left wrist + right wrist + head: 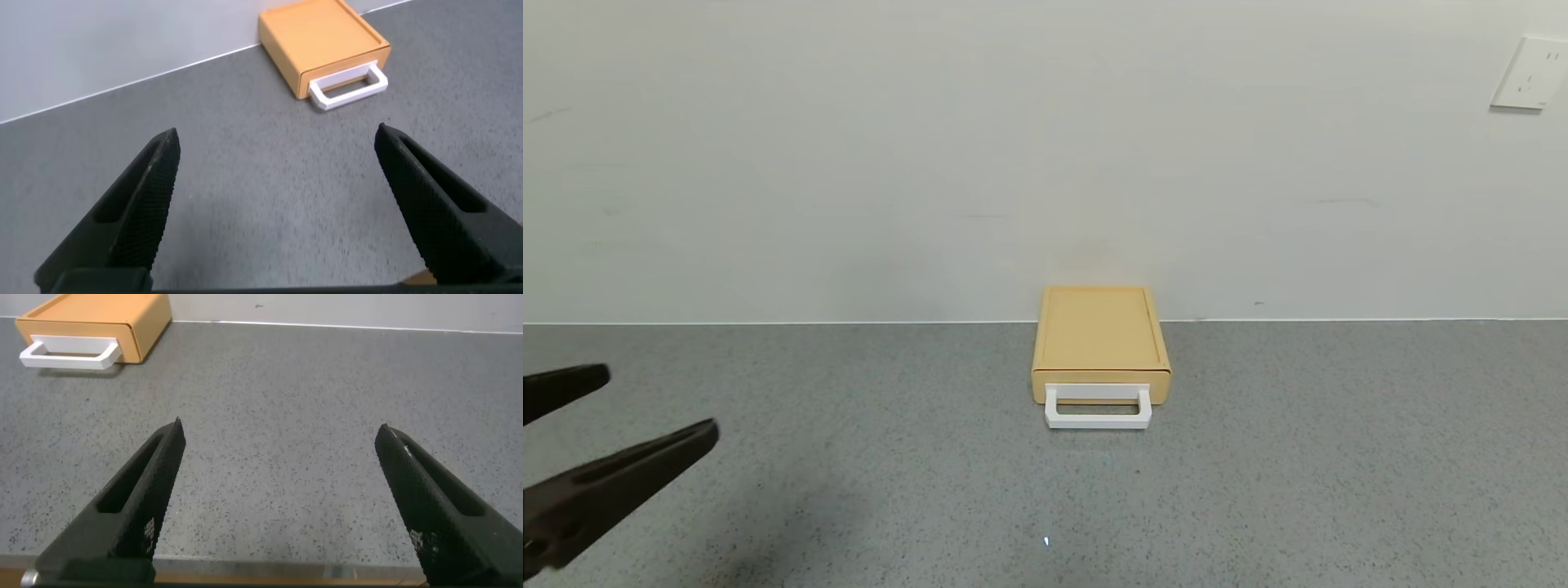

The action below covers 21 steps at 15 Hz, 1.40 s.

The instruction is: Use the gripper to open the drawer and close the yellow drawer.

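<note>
the yellow drawer (1101, 390) is seen closed in its casing against the wall, well apart from the wide-spread left claw (662, 408). the white handle (1098, 416) could be missed, or the light casing dragged across the bench (1339, 457).

The place looked like a bare lab or test room set up for robot trials. A speckled grey stone-look desk (1298, 457) ran flat up to a plain off-white painted wall (931, 147), meeting it in a straight seam. High on that wall, well to the right of the small flat mustard-yellow plastic drawer box (1099, 335), sat a white rectangular wall socket plate (1529, 73). The box stood alone against the wall's foot, the only furnishing on the desk. Nothing homely or commercial showed, only plain surfaces and even light.
</note>
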{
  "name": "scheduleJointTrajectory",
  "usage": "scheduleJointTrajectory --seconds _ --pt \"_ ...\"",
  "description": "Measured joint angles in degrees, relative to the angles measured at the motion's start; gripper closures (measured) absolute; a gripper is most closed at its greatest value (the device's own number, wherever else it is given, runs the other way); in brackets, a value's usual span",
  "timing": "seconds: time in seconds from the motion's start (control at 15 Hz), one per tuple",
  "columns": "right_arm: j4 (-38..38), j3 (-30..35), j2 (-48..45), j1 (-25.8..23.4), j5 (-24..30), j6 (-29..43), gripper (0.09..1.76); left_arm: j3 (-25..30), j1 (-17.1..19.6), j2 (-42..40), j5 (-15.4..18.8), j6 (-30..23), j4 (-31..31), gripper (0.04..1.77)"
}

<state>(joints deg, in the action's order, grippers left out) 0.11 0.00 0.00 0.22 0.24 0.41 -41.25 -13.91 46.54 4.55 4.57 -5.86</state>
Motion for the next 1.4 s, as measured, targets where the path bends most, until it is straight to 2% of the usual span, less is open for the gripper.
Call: scheduleJointTrajectory --seconds 0.27,0.47,0.8,0.93,1.07,1.27,1.4 --pt "0.0 0.0 0.0 0.0 -0.02 0.02 0.14 1.46 1.88 -16.12 -4.82 -0.06 -11.58 0.09" --pt "-0.01 0.0 0.0 -0.04 0.0 0.02 0.14 1.78 7.52 -24.72 -7.9 -0.06 -15.52 0.09" --pt "0.0 0.0 0.0 -0.04 0.0 0.02 0.14 2.61 15.09 -32.27 -8.95 -0.13 -15.85 0.09" --pt "-0.01 0.0 0.0 -0.04 0.0 0.02 0.14 3.58 15.47 -34.26 -11.3 -0.3 -15.71 0.09" --pt "0.0 0.0 0.0 -0.06 -0.02 0.05 0.14 5.36 14.62 -37.14 -11.52 -0.09 -15.46 0.09" --pt "0.0 0.0 0.0 -0.06 0.0 0.02 0.14 10.19 14.01 -42.41 -8.56 -0.15 -13.56 0.09" --pt "0.0 0.0 0.0 -0.04 -0.02 0.02 0.14 15.92 13.91 -44.7 -7.07 -0.35 -7.89 0.09"
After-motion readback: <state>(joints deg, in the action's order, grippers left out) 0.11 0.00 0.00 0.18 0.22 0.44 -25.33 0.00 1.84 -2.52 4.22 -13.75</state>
